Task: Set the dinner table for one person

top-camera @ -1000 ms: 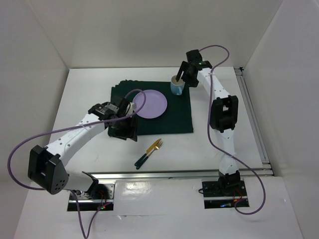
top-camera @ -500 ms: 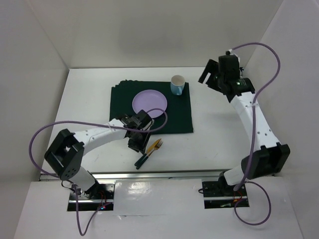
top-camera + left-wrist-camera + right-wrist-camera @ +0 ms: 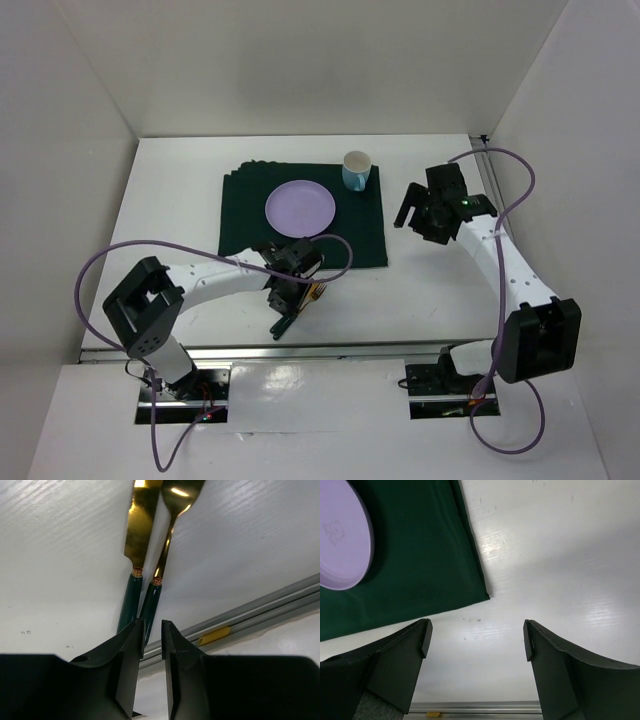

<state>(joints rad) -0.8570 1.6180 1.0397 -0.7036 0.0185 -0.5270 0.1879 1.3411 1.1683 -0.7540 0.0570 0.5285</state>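
My left gripper (image 3: pixel 152 627), nearly closed, straddles one green-handled gold fork (image 3: pixel 151 597) — grip uncertain — beside one matching knife (image 3: pixel 140 525); right gripper (image 3: pixel 477 632) wide, empty.

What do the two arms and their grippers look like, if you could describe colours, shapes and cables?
Both the left arm and the right arm are slim white tubes with boxy black joints, each trailing a looping purple cable. The left gripper and right gripper each have two black, wedge-shaped fingers. A small green light glows near the right wrist.
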